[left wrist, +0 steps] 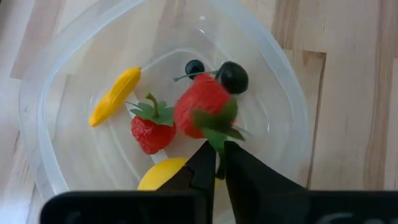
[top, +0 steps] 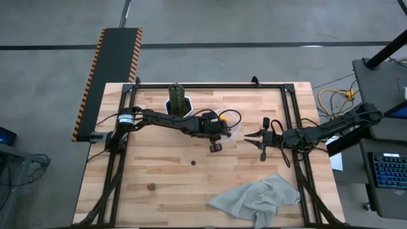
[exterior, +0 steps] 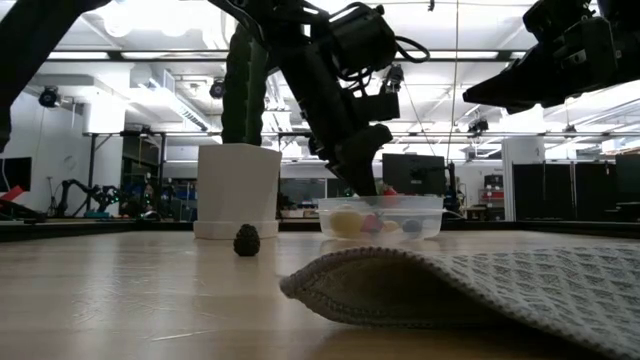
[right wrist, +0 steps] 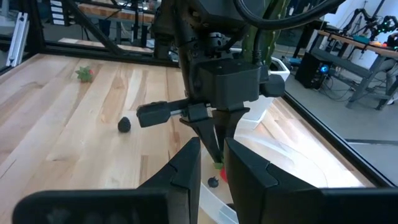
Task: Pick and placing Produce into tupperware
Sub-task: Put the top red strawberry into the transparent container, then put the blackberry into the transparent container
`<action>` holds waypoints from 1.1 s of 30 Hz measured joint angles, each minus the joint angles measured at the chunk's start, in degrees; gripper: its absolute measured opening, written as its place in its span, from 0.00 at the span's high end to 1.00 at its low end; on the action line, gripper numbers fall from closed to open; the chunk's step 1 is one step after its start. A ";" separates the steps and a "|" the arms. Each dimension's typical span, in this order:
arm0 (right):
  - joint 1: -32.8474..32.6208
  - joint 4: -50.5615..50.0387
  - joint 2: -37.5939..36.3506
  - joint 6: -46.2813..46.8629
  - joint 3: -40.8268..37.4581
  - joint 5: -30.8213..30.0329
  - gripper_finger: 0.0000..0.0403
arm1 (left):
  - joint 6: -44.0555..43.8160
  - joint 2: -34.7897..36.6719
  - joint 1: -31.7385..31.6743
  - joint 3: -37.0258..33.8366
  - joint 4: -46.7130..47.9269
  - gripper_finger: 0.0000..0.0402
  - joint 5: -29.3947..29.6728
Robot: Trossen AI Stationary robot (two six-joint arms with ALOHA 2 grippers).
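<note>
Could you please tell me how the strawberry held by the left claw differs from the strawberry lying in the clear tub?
The held strawberry hangs from the left claw, pinched by its green leaves; the lying strawberry rests loose on the floor of the clear tub. The held one looks bigger in the left wrist view, though it is nearer the camera. Its leaves point toward the claw; the lying one's leaves point away from it. Both are red with green leaves.

The clear tupperware [left wrist: 292, 124] is sitting upright, holding a strawberry [left wrist: 149, 129], a banana [left wrist: 115, 94], a lemon [left wrist: 163, 174] and dark berries [left wrist: 233, 76]; another blackberry [top: 194, 162] and strawberry [top: 151, 187] are lying loose on the table.
</note>
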State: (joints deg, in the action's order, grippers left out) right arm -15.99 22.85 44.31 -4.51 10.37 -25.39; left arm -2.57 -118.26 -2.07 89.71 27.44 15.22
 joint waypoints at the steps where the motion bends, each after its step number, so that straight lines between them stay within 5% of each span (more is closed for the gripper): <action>1: 0.00 0.00 0.00 0.01 0.00 0.00 0.84 | 0.00 0.00 -0.04 0.00 0.01 0.94 -0.01; 9: 0.00 0.00 0.00 0.00 0.00 0.00 0.84 | -0.04 0.00 -0.12 0.26 0.01 0.83 0.22; 19: 0.00 0.00 0.00 0.00 0.00 0.00 0.84 | 0.02 4.64 1.30 0.27 1.23 0.82 0.26; 33: 0.02 0.03 0.00 0.02 0.02 0.03 0.84 | 10.15 16.27 15.80 -4.40 12.21 0.82 3.90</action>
State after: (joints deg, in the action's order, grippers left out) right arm -15.97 22.88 44.31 -4.49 10.39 -25.36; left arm 7.58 -101.99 13.72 85.31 39.65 19.12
